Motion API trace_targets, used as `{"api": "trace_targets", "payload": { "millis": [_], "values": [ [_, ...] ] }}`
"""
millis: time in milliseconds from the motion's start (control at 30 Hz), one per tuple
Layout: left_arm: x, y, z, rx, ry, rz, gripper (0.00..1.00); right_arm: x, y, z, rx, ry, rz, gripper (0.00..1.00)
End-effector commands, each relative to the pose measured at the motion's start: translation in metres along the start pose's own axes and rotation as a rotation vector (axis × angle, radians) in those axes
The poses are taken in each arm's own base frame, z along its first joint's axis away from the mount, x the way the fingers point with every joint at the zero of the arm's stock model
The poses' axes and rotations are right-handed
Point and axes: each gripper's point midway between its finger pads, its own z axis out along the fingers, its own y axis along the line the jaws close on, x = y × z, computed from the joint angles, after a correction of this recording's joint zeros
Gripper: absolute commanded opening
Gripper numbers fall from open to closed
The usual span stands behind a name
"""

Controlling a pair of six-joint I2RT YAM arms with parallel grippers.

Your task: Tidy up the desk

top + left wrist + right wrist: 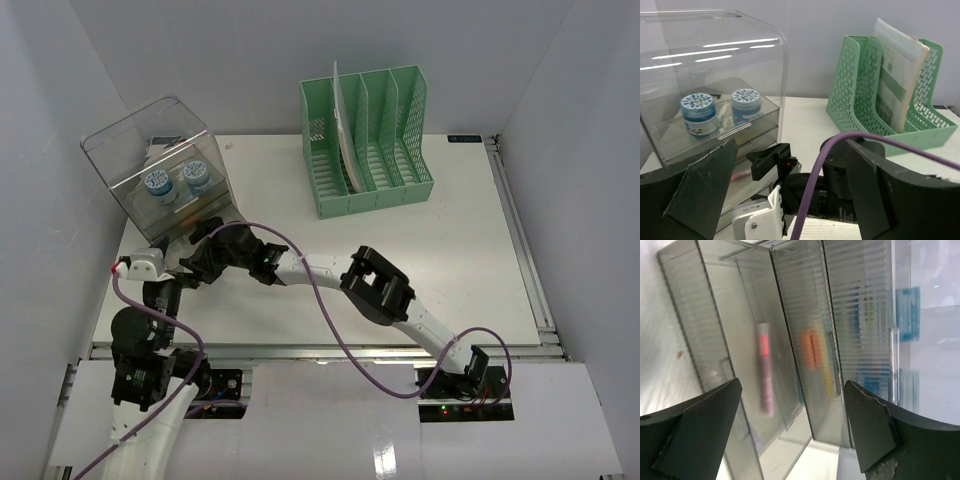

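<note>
The white desk [450, 250] holds a clear plastic box [160, 165] at the back left and a green file rack [365, 140] at the back. My right arm reaches left across the desk. Its gripper [203, 240] is open and empty, close to the box's ribbed drawers [790, 315]. A pink marker [765, 370] and orange and yellow items [812, 350] show blurred through the drawers, between my right fingers [700, 430]. My left gripper [175, 270] is open and empty higher up, to the left of the right wrist, which fills the space between its fingers [700, 185].
Two blue-lidded jars [175, 183] stand on the box's upper shelf, also in the left wrist view [700, 112]. Papers [900, 75] stand in a file rack slot. A purple cable [320, 300] loops over the desk's middle. Grey walls enclose the desk.
</note>
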Motion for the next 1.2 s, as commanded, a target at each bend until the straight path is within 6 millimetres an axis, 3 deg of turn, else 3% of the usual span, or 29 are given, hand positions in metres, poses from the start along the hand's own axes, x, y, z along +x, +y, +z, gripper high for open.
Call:
{"api": "trace_targets", "payload": {
  "millis": [0,67,133,200,300,400,467,633,733,933,1167],
  "values": [
    [0.014,-0.021,0.007,0.118,0.053,0.006,0.95,-0.018,-0.061,-0.065,-0.002,0.010,0.095,0.90],
    [0.020,-0.041,0.008,0.228,0.088,0.004,0.84,-0.018,-0.050,-0.106,-0.153,0.015,0.148,0.92],
    [0.034,-0.050,0.014,0.278,0.153,0.002,0.73,-0.022,-0.021,-0.152,-0.376,-0.027,0.219,0.99],
    [0.046,-0.063,0.018,0.348,0.223,-0.007,0.54,-0.028,0.018,-0.211,-0.611,-0.108,0.337,0.89],
    [0.076,-0.076,0.025,0.424,0.356,-0.027,0.28,-0.028,0.046,-0.285,-0.766,-0.161,0.496,0.71],
    [0.114,-0.077,0.033,0.433,0.533,-0.041,0.05,-0.018,0.069,-0.332,-0.786,-0.153,0.601,0.55],
    [0.140,-0.075,0.036,0.428,0.654,-0.028,0.02,-0.014,0.080,-0.363,-0.767,-0.155,0.658,0.43],
    [0.200,-0.050,0.040,0.373,0.913,0.099,0.01,0.000,0.072,-0.400,-0.587,-0.188,0.728,0.33],
    [0.209,-0.040,0.046,0.339,0.948,0.151,0.00,0.012,0.065,-0.407,-0.485,-0.164,0.687,0.33],
    [0.198,-0.039,0.058,0.325,0.879,0.161,0.01,0.036,0.066,-0.414,-0.440,-0.098,0.773,0.34],
    [0.247,-0.005,0.046,0.199,1.029,0.263,0.05,0.037,0.069,-0.412,-0.448,-0.096,0.791,0.38]
  ]
}}
